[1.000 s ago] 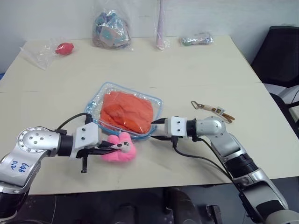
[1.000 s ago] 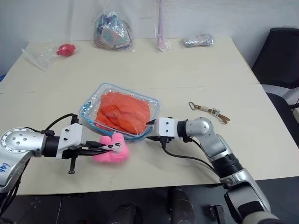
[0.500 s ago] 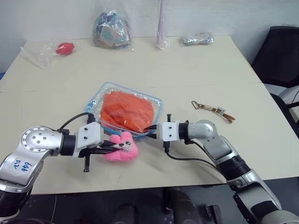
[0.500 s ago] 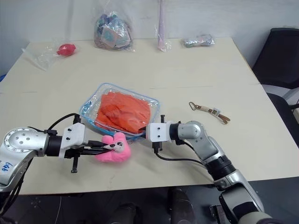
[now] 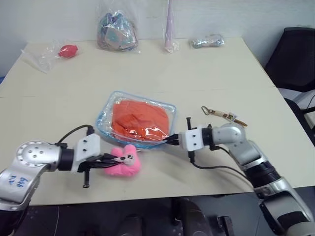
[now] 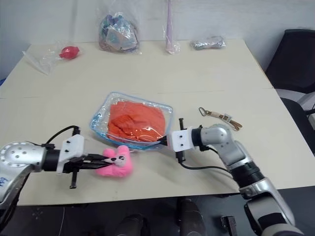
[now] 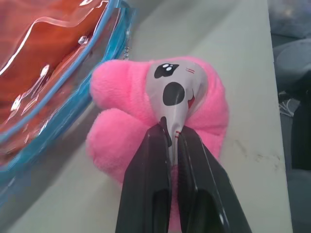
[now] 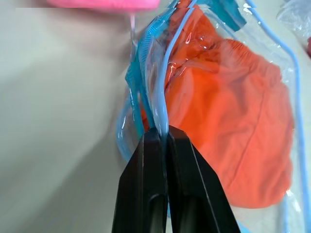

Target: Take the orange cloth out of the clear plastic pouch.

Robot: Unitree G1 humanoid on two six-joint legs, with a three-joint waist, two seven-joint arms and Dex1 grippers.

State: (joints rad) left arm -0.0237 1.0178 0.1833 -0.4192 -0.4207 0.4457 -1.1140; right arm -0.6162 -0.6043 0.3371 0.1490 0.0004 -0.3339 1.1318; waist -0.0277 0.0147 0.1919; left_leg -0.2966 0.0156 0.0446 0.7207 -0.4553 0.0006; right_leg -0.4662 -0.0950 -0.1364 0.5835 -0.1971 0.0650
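Note:
The clear plastic pouch (image 5: 104, 120) with light-blue trim lies in the middle of the table, and the orange cloth (image 5: 140, 118) is folded inside it. My right gripper (image 5: 170, 141) is at the pouch's near right corner, shut on the pouch's blue edge (image 8: 146, 63); the right wrist view shows its black fingers (image 8: 182, 160) pinching the trim. My left gripper (image 5: 117, 159) is just in front of the pouch, shut on the grey face piece of a pink plush toy (image 5: 126, 164), seen close up in the left wrist view (image 7: 160, 102).
A brown strap with a clasp (image 5: 224, 116) lies right of the pouch. Along the far edge sit a crinkly bag of items (image 5: 116, 32), a bagged red object (image 5: 67, 50), a pink-tipped wrapper (image 5: 170, 34) and a silvery packet (image 5: 207, 42). A black chair (image 5: 295, 54) stands at right.
My right gripper has shut on the pouch's near corner and drawn it to the right; the pouch has slid and turned that way. The left gripper with the plush has drifted slightly left.

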